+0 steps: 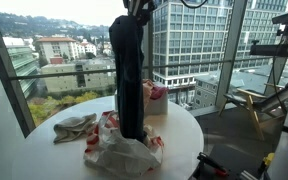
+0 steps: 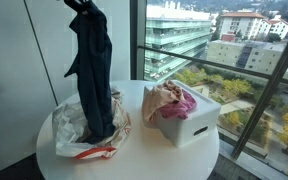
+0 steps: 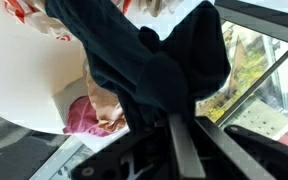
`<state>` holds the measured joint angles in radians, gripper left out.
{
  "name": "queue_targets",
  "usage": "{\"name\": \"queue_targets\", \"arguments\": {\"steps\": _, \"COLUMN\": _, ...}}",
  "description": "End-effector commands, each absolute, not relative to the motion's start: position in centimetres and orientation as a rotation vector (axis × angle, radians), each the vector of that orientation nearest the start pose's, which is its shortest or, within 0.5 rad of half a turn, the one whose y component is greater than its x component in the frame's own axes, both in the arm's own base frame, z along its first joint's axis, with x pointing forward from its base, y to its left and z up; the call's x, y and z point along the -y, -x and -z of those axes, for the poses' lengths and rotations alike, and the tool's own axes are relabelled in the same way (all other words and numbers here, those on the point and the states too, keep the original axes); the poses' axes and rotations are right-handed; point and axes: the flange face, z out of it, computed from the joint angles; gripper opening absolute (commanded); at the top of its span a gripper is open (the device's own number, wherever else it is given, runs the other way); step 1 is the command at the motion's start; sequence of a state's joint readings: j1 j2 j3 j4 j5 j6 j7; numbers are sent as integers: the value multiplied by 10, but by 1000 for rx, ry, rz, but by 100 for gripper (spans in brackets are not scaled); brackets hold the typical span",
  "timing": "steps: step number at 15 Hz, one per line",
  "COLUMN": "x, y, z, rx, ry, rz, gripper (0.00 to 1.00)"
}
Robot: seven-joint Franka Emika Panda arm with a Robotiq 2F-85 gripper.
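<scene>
- Lying far below the gripper [image 3: 177,130] and left of it in an exterior view: crumpled grey cloth [image 1: 74,127] on the round white table [image 1: 187,132].
- Directly under the gripper: dark garment [image 1: 129,70], pinched at its top by the nearly closed jaws, hanging straight down, its lower end meeting a white and red plastic bag [image 1: 119,152].
- Lower right of the gripper, just beside the garment: white box [image 2: 189,130] holding pink and beige cloths.

We count one round white table [image 2: 144,157] bearing one dark garment [image 2: 92,70], one crumpled plastic bag [image 2: 64,127], one white box [image 2: 192,127] — plus one grey cloth, one beige cloth and one pink cloth [image 2: 182,103].
</scene>
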<state>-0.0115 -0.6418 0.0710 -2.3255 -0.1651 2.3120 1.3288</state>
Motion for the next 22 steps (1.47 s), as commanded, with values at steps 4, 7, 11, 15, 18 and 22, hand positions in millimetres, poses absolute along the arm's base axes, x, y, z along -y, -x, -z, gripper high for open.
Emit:
{"name": "queue_targets", "arguments": {"steps": 4, "x": -4, "y": -420, "z": -569, "rx": -1483, "ry": 2532, "rz": 612, "gripper": 2}}
{"name": "queue_targets", "arguments": {"steps": 7, "x": -8, "y": -435, "z": -514, "rx": -1415, "ry": 2689, "rz": 481, "gripper": 2}}
{"name": "queue_targets", "arguments": {"steps": 11, "x": -31, "y": -451, "z": -457, "rx": -1263, "ry": 2875, "rz": 355, "gripper": 2}}
{"name": "queue_targets", "arguments": {"steps": 15, "x": -68, "y": -457, "z": -445, "rx": -1064, "ry": 2916, "rz": 435, "gripper": 2}}
{"name": "queue_targets", "arguments": {"steps": 18, "x": -88, "y": -458, "z": -455, "rx": -943, "ry": 2854, "rz": 582, "gripper": 2}}
{"name": "queue_targets", "arguments": {"steps": 22, "x": -106, "y": -454, "z": -480, "rx": -827, "ry": 2732, "rz": 796, "gripper": 2}}
